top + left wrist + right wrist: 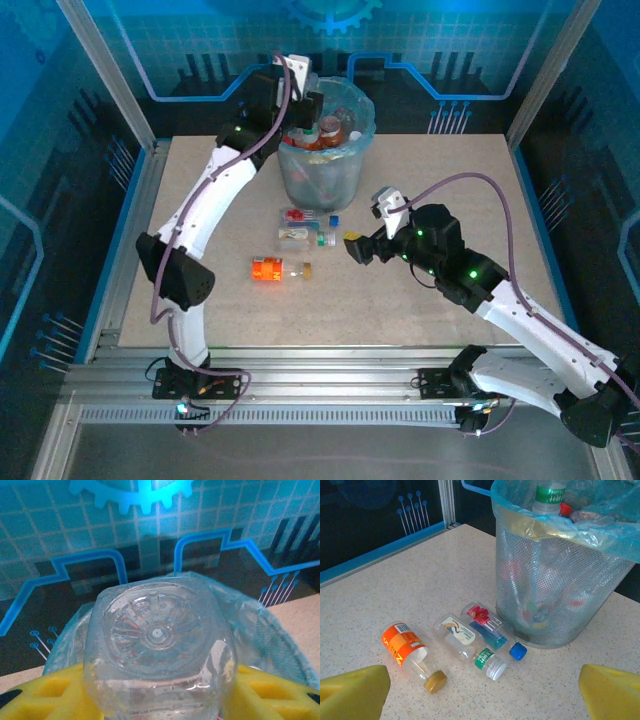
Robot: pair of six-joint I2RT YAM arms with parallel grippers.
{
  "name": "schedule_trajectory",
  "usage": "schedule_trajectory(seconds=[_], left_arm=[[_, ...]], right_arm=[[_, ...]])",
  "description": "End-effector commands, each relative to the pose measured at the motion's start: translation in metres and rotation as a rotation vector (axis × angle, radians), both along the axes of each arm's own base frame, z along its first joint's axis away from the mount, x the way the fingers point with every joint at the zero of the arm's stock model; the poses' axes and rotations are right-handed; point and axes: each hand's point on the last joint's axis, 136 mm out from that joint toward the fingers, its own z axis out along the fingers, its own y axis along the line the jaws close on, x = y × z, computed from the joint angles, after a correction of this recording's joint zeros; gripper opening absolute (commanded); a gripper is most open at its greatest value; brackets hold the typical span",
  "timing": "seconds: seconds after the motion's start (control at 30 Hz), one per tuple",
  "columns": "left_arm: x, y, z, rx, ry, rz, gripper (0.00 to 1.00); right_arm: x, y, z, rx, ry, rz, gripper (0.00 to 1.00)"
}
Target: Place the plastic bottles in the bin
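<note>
Fingers (40,695) of the left gripper (298,100), padded in yellow, clamp a clear ribbed plastic bottle (157,645) from both sides. Its moulded base faces the wrist camera. It hangs over the far-left rim of the round grey mesh bin (322,170), which is lined with a crinkly light-blue plastic bag (600,527) and already has several bottles inside.

The right gripper (485,695) hovers well above the speckled beige table (450,190). Its yellow fingers are spread wide and nothing is between them.

Three bottles lie on their sides near the front of the bin. An orange-labelled bottle with a gold cap (412,655) lies apart from the others. Beside it is a clear bottle with a white label and green-banded cap (470,645). That one touches a clear bottle with a red flower label and blue cap (492,630), the closest to the bin.
</note>
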Motion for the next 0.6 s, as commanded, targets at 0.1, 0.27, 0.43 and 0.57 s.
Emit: schedule_trajectory(seconds=[0.1, 0.27, 0.43, 0.57], left_arm=[[0.004, 0.008, -0.024, 0.057, 0.074, 0.03, 0.62], [0.005, 0.011, -0.036, 0.048, 0.098, 0.043, 0.64], [0.005, 0.015, -0.039, 0.017, 0.105, 0.052, 0.73], [0.005, 0.016, -0.039, 0.014, 0.103, 0.056, 0.75]], right_arm=[[-0.005, -0.003, 0.006, -0.017, -0.016, 0.005, 0.98], [-0.006, -0.002, 0.005, -0.01, -0.006, 0.009, 0.98], [-0.007, -0.002, 0.003, -0.01, 0.001, 0.008, 0.98], [-0.007, -0.002, 0.003, -0.006, 0.004, 0.006, 0.98]])
